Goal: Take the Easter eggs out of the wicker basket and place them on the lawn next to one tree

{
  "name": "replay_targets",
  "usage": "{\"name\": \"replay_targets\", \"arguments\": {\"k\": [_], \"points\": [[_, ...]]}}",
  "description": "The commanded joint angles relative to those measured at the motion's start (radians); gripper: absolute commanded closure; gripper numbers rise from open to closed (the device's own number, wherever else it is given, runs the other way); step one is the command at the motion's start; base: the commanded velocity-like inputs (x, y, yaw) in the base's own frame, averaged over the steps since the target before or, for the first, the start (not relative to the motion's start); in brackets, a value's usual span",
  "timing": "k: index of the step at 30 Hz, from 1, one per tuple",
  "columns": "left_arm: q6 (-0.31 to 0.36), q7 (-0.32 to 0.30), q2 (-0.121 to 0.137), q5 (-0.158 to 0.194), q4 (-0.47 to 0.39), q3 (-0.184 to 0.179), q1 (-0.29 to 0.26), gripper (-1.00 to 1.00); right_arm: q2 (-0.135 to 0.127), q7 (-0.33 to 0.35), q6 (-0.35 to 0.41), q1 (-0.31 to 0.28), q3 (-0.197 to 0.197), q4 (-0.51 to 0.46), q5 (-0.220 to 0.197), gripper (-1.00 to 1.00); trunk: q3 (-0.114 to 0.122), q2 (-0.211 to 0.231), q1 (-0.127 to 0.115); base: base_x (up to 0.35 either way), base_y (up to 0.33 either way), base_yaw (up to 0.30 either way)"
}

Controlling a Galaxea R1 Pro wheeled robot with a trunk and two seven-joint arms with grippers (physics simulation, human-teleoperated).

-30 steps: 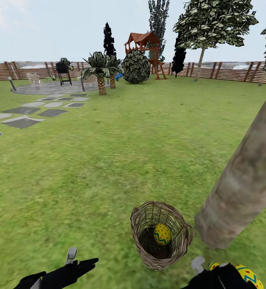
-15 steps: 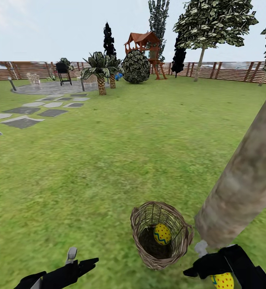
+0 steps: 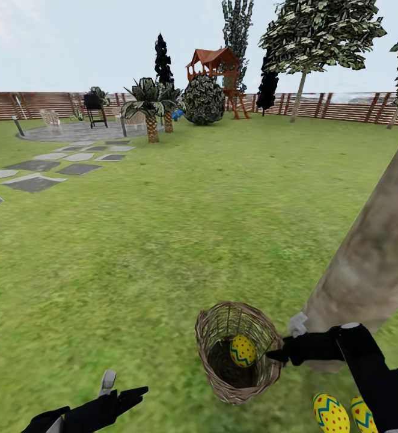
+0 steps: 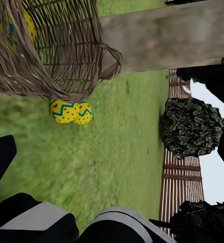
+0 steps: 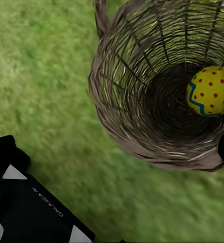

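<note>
Low in the head view, the wicker basket (image 3: 240, 352) stands on the lawn (image 3: 163, 240) with one Easter egg (image 3: 243, 350) inside. The right gripper (image 3: 278, 355) reaches in from the right, its dark fingertips at the basket's right rim, beside the egg and not touching it; I cannot tell how wide its fingers stand. Two more eggs (image 3: 330, 414) lie on the grass at the lower right, near the foot of the tree (image 3: 367, 270). The left gripper (image 3: 124, 394) hovers at the lower left, well apart from the basket, its fingers spread and empty.
</note>
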Motion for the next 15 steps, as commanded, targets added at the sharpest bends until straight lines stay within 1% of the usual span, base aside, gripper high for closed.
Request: {"name": "replay_targets", "arguments": {"k": [1,4,8,10,13,15], "points": [[0.010,0.000,0.001,0.009,0.000,-0.006,-0.001,-1.00,0.000,0.009,0.028,-0.001,-0.001,-0.017,0.010,-1.00,-0.001,0.000,0.000,0.000,0.000,0.000],[0.010,0.002,0.000,0.009,-0.001,-0.005,-0.001,-1.00,-0.003,0.006,0.049,-0.002,-0.001,-0.040,0.014,-1.00,-0.001,0.000,0.000,0.000,0.000,0.000],[0.010,0.004,0.000,0.009,-0.002,-0.005,-0.001,-1.00,-0.004,-0.003,0.056,-0.004,-0.001,-0.078,0.016,-1.00,-0.001,0.000,0.000,0.000,0.000,0.000],[0.009,0.004,0.000,0.008,-0.002,-0.005,-0.001,-1.00,-0.004,-0.023,0.057,-0.005,-0.001,-0.084,0.017,-1.00,-0.001,0.000,0.000,0.000,0.000,0.000],[0.009,0.005,-0.001,0.008,-0.003,-0.005,-0.001,-1.00,-0.001,-0.128,0.056,-0.005,0.000,-0.087,0.016,-1.00,-0.001,0.000,0.000,0.000,0.000,0.000],[0.010,0.004,-0.001,0.008,-0.003,-0.005,-0.001,-1.00,0.011,-0.211,0.055,-0.005,0.001,-0.086,0.014,-1.00,-0.001,0.000,0.000,0.000,0.000,0.000]]}}
